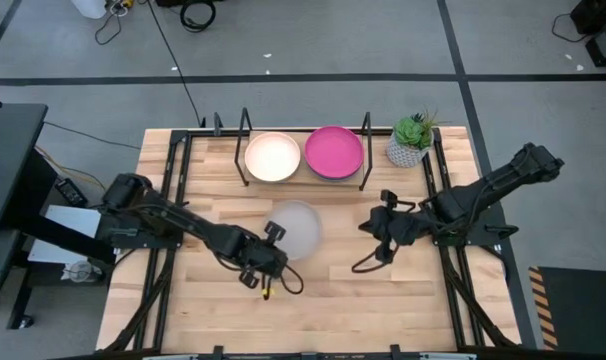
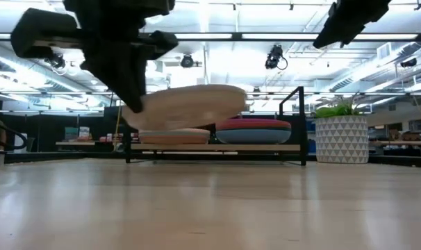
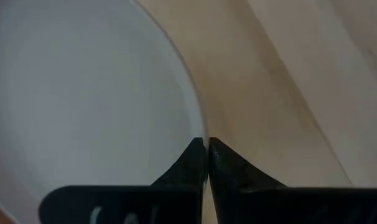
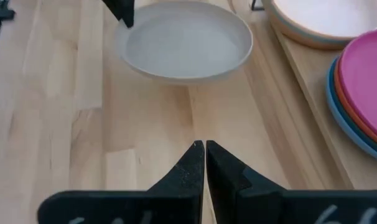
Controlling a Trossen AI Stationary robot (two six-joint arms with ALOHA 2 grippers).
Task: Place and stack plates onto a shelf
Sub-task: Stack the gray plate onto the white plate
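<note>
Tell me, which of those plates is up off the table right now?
The grey plate, pinched at its rim by the left gripper. The cream-white plate and magenta plate lie atop stacks on the shelf.

1. High view: straight down over the whole table (image 1: pixel 313 300).
2. Low view: level at tabletop height, facing twelve o'clock toward the shelf (image 2: pixel 217 147).
3. Wrist views: close behind fingers; both share the grey plate (image 4: pixel 185 43), also seen overhead.

Grey plate (image 1: pixel 297 228): one. Shelf (image 1: pixel 305 180): one, two plate stacks.
</note>
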